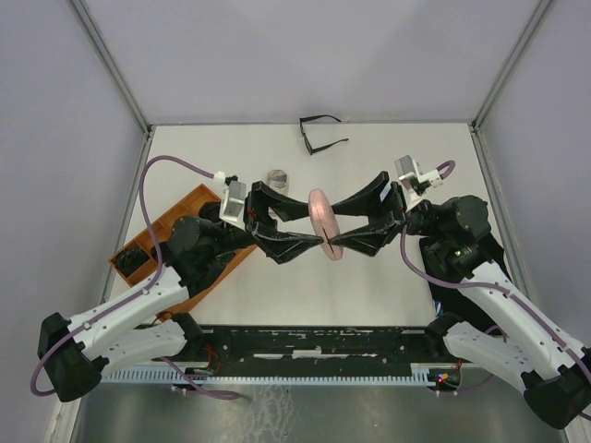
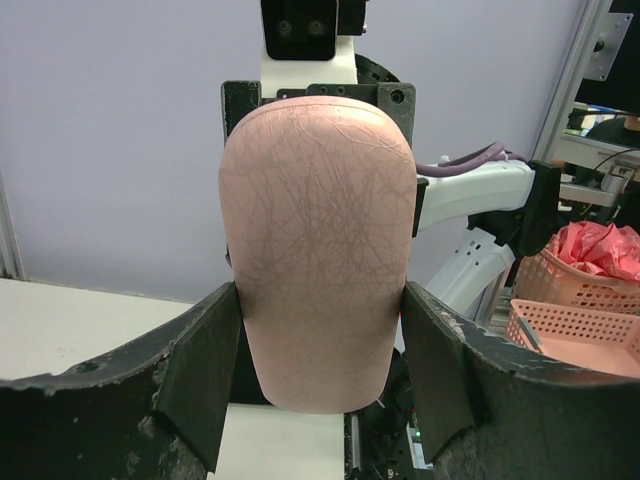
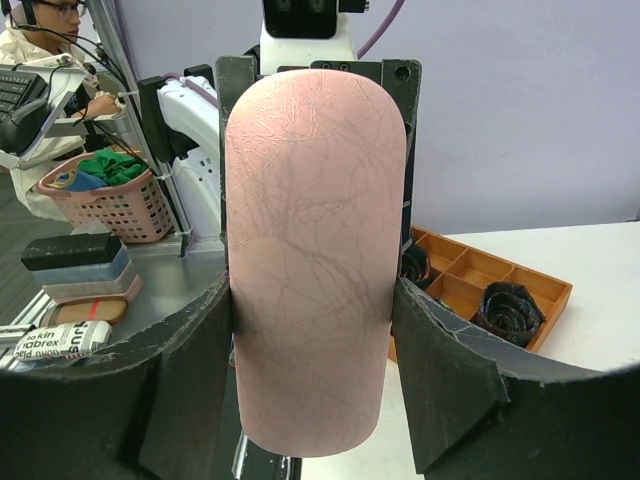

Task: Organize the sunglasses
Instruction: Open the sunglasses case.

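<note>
Both the left claw (image 1: pixel 316 226) and right claw (image 1: pixel 336 229) clamp the pink case (image 1: pixel 319 201); next, likely prise it open for the sunglasses (image 1: pixel 307 137).

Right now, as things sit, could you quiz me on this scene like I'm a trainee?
1. True or false: the black glasses lie in the orange tray.
2. What sits between the left claw and the right claw? A) blue cloth B) pink case C) spoon
3. Where on the table are the black glasses?
Key: 1 false; 2 B; 3 at the far edge, near the middle.
</note>
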Robot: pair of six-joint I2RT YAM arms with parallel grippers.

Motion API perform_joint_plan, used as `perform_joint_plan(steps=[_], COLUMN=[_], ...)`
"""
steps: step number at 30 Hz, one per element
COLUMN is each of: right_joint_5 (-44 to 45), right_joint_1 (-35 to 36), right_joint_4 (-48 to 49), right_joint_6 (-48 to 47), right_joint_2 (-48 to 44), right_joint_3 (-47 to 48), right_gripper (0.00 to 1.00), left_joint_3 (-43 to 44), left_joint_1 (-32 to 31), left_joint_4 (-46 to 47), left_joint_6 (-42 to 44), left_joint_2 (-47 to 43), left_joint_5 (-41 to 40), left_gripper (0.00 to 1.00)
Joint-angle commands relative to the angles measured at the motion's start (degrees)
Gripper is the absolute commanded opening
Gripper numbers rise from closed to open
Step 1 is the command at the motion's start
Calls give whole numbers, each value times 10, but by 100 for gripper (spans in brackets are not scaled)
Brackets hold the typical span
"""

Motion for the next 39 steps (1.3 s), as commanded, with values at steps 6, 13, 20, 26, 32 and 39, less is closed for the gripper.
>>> perform_joint_plan(steps=[6, 13, 20, 26, 32, 39], right_joint_5=[9, 16, 20, 50, 154, 310], right_joint_1=[-1, 0, -1, -1, 0, -1], right_joint_4=[24, 7, -4, -49, -167, -298], right_joint_6=[-3, -12, -18, -44, -94, -129], right_joint_2=[-6, -6, -11, -24, -37, -31], right_joint_3=[26, 26, 27, 30, 45, 70], right_gripper=[0, 0, 0, 0, 0, 0], left_joint_3=[35, 40, 40, 40, 45, 67], left_joint_1=[-2, -5, -8, -8, -8, -8], left_joint_4=[31, 31, 27, 13, -75, -173], left_joint_6=[-32, -35, -34, -26, 24, 52], left_joint_2=[10, 17, 21, 19, 1, 10], left_joint_5=[25, 25, 28, 23, -79, -232], left_gripper=[68, 78, 68, 38, 13, 8])
